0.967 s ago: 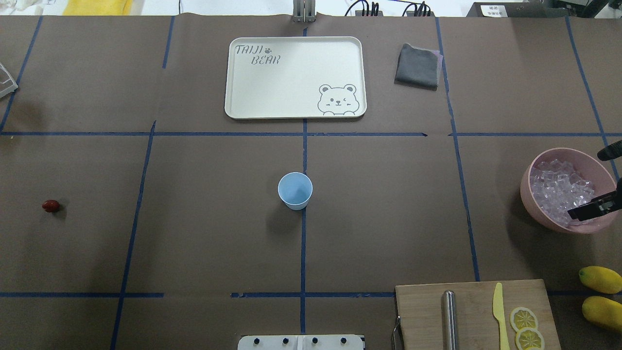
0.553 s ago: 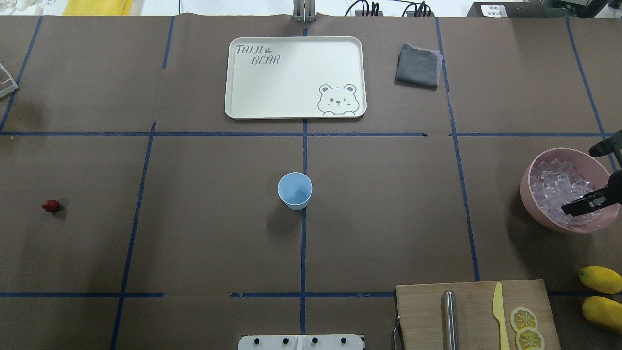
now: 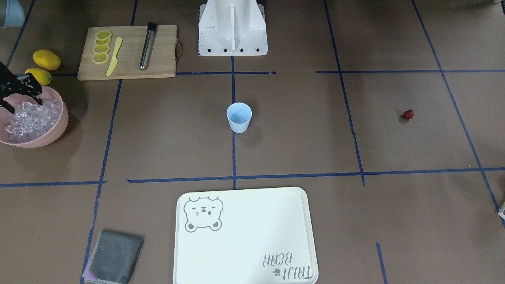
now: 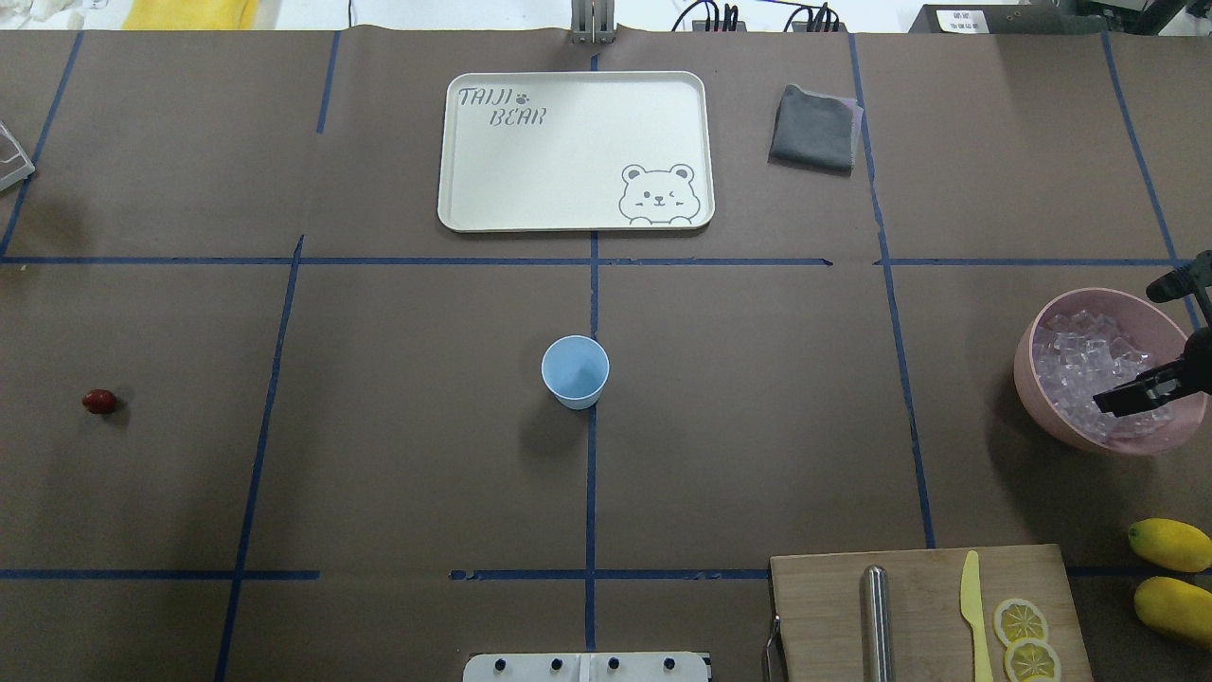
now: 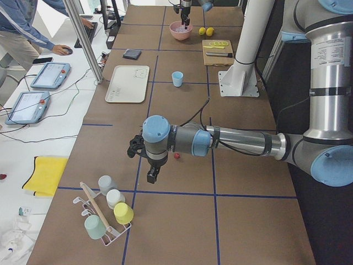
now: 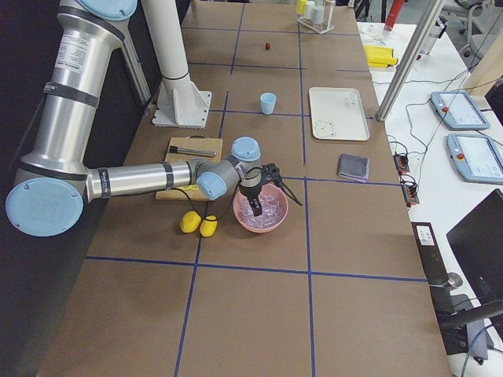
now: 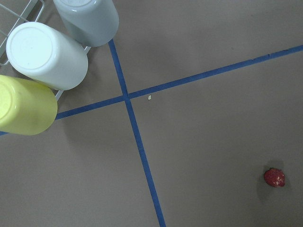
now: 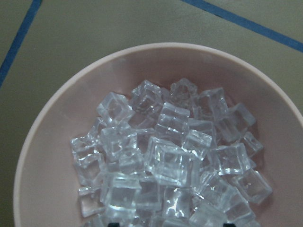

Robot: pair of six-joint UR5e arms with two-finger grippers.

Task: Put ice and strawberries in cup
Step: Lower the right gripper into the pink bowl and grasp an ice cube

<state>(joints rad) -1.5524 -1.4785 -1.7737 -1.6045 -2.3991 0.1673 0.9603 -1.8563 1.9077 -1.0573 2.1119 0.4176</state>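
Observation:
The pale blue cup (image 4: pixel 575 369) stands upright and empty at the table's middle, also in the front view (image 3: pixel 239 116). The red strawberry (image 4: pixel 99 402) lies far left on the table, and shows in the left wrist view (image 7: pixel 274 178). Ice cubes (image 4: pixel 1084 369) fill the pink bowl (image 4: pixel 1025 379) at far right. My right gripper (image 4: pixel 1125 349) hangs open over the ice (image 8: pixel 170 161), jaws spread wide and empty. My left gripper (image 5: pixel 151 175) shows only in the exterior left view, hovering near the strawberry (image 5: pixel 177 155); I cannot tell whether it is open or shut.
A white tray (image 4: pixel 454 152) and grey cloth (image 4: pixel 812 129) lie at the far side. A cutting board (image 4: pixel 824 606) holds a metal rod, yellow knife and lemon slices. Two lemons (image 4: pixel 1169 545) lie beside it. A rack of cups (image 7: pixel 47 56) stands past the strawberry.
My right gripper has moved a little further in over the bowl of ice, still open. The cup and strawberry have not moved.

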